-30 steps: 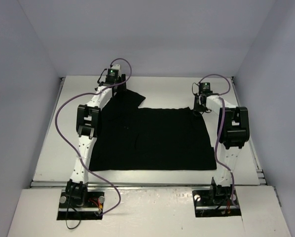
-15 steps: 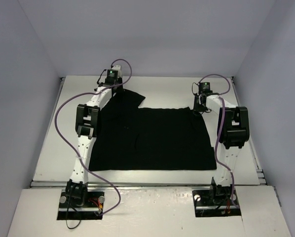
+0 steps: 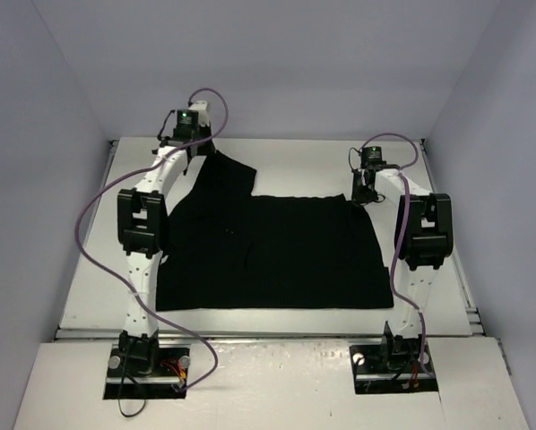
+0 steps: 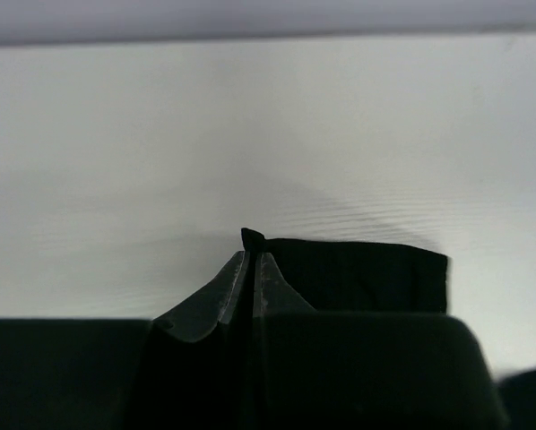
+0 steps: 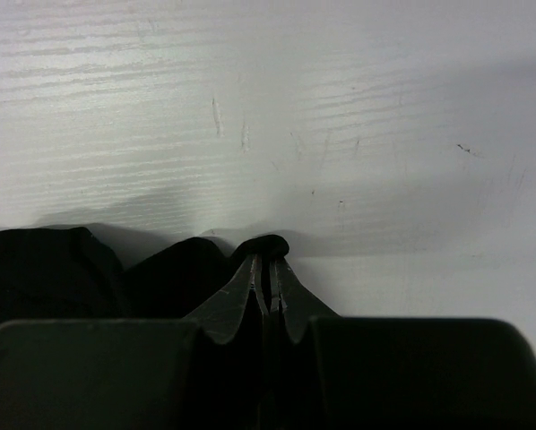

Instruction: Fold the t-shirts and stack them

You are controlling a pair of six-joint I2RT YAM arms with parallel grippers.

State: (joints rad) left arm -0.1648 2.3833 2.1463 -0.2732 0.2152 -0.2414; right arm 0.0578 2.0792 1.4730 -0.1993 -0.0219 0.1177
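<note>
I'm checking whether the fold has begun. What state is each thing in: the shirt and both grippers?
t-shirt: unfolded, spread mostly flat on the table, pinched at its two far ends.
left gripper: shut on the t-shirt's far left edge.
right gripper: shut on a fold at the t-shirt's far right corner.

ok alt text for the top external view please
A black t-shirt lies spread flat on a white table. The left tool is shut on its far-left corner, and the right tool is shut on its far-right corner.
</note>
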